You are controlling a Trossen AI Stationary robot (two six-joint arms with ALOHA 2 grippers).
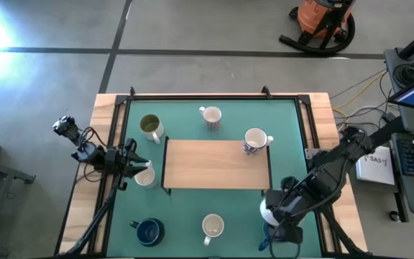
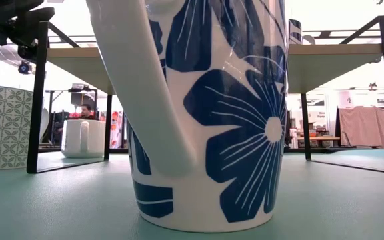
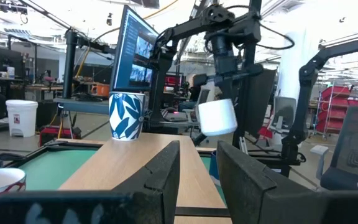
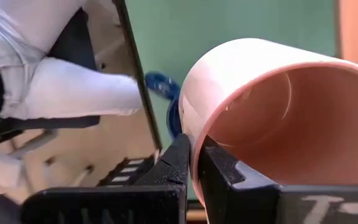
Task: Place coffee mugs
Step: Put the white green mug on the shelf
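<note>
Green matting [image 1: 214, 122] covers the table top inside a black frame, with a low wooden shelf [image 1: 218, 164] on black legs at its centre. Right gripper [image 4: 192, 163], near the table's front right corner: both fingers pinched onto the rim of a pink-lined mug [image 4: 272, 109], one finger inside the wall, one outside; the mug hangs slightly tilted in the air between them, mouth open toward the wrist camera. From above the same mug shows white beside the arm [image 1: 269, 211]. Left gripper [image 1: 129, 164] sits at the left side of the mat, fingers spread apart with nothing between them, a white mug [image 1: 145, 175] just beside the tips. Olive-lined mug [image 1: 150, 126] upright behind it. Striped mug [image 1: 210, 116] at the back centre. Blue-flowered mug [image 1: 255, 140] stands at the shelf's back right corner. Navy mug [image 1: 148, 232] front left; cream mug [image 1: 212, 227] front centre, which fills the low view as a large blue flower print [image 2: 212, 113].
</note>
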